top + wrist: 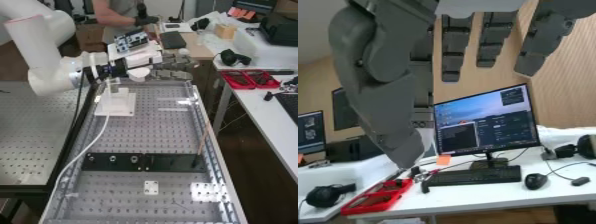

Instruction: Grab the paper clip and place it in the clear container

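The dark grey hand (174, 63) is open with straight fingers, raised near the far end of the perforated grey metal desk (153, 135), which carries a white block (116, 108).

On the perforated surface (166, 132), a dark strip (174, 163) lies crosswise in the lower middle of the high view's frame, with a thin brown rod (203, 136) slanting up from its right end. A small white plate (151, 188) lies below the strip; a white stand (116, 104) sits at upper left of centre. Red trays (241, 87) and a black headset (229, 57) occupy the upper right. In the wrist view, a mouse (535, 181) sits beside a keyboard (477, 175), near a lit monitor (454, 142).
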Available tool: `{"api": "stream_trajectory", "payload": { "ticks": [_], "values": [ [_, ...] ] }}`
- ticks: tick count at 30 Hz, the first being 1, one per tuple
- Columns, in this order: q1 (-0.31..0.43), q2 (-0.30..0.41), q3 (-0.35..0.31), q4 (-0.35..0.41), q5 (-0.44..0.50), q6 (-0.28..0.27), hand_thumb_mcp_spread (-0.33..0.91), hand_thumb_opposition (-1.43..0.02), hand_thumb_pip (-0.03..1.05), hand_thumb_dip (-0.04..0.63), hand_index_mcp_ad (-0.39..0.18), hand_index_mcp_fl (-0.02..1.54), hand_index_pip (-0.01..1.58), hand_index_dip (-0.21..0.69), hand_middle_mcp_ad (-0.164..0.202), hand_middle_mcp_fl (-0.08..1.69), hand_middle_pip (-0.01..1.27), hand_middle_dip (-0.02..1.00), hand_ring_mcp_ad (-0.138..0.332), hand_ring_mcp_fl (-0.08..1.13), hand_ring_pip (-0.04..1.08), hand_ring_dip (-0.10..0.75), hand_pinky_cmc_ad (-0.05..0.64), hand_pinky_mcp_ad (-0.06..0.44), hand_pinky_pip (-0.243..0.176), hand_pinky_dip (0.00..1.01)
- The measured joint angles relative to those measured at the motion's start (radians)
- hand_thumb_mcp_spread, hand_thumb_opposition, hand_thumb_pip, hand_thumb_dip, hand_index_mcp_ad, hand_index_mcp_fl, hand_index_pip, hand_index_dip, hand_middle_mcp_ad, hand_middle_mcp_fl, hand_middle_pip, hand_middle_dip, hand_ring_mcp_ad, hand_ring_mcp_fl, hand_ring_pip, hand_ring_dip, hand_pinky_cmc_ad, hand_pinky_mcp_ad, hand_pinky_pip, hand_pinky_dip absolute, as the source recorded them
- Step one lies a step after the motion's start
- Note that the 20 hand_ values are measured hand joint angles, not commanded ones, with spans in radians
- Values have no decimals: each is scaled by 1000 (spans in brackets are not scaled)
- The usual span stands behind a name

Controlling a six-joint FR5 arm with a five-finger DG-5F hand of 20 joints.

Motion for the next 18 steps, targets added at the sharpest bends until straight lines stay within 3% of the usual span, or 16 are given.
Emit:
{"api": "stream_trajectory", "payload": {
  "ticks": [10,18],
  "values": [
    [94,-87,42,13,88,23,525,-988,531,279,-159,785,1190,63,-19,232,126,173,87,63,117,73,346,265,37,154],
    [161,-178,106,-49,136,31,525,-988,531,279,-159,785,1190,63,-19,232,126,173,86,63,113,80,346,265,37,154]
  ]
}}
